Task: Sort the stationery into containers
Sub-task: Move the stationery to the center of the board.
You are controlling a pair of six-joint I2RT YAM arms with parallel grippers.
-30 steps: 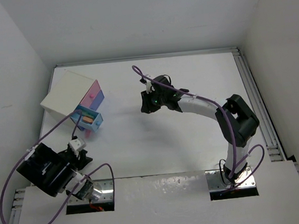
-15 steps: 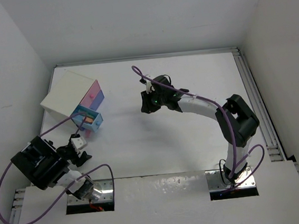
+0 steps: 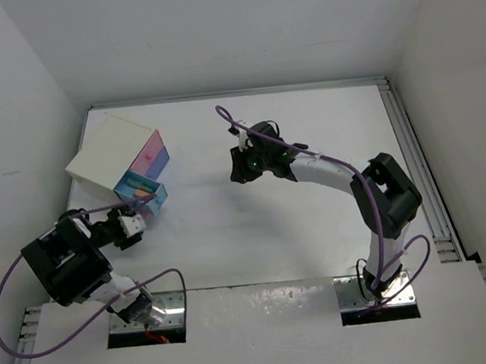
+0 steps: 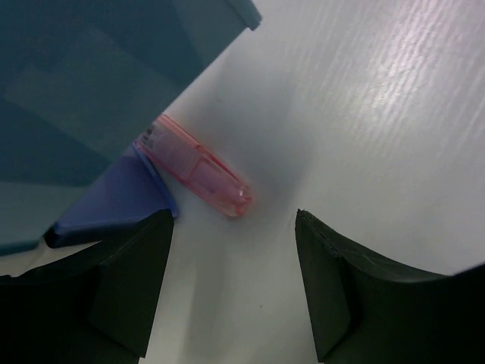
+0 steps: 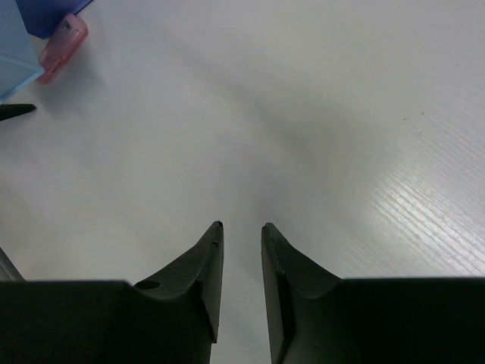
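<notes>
Pink and translucent, a stubby marker (image 4: 198,171) lies flat on the white table (image 4: 379,114). It is outside the blue container (image 4: 114,208), with one end touching that container's corner or tucked just under it; which of the two I cannot tell. The left fingers (image 4: 129,288) stand wide apart just beside the container, one on each side of the marker's free end, and hold nothing. The right fingers (image 5: 201,273) hang well away from the container with only a narrow gap between them, and they are empty too. This piece looks unsorted, and picking it up is probably the job in hand. The risks come from how close it sits to the container. The finger nearer the container has little room, so a straight descent could strike the wall and shove or tip the light plastic box. The marker also lies at a slant across the fingers' span. A squeeze on its slick, rounded barrel could therefore make it roll or squirt out sideways, perhaps further under the container, where it would be harder to reach.
</notes>
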